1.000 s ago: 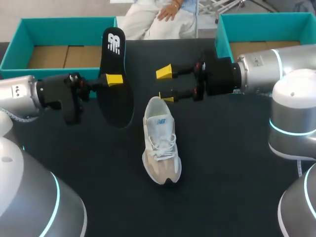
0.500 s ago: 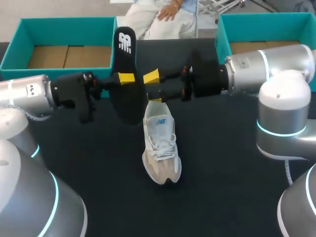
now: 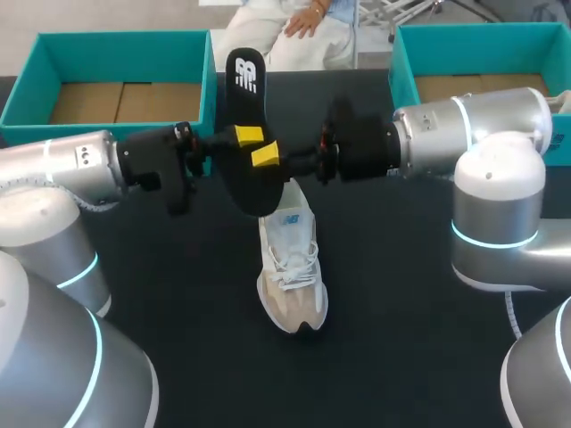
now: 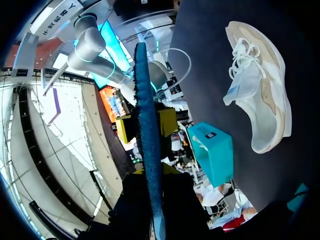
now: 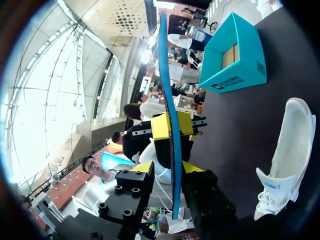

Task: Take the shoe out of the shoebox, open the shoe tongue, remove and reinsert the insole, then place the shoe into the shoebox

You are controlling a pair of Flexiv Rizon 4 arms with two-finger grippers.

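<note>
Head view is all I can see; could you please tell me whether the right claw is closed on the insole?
Observer: Not yet. In the right wrist view the insole runs edge-on between the right claw's yellow tips, and a gap shows beside one of them.
Operator: Thank you. Is the left claw gripping it from both sides?
Observer: Yes. The left wrist view shows the left claw pinching the insole, one tip against each face.
</note>
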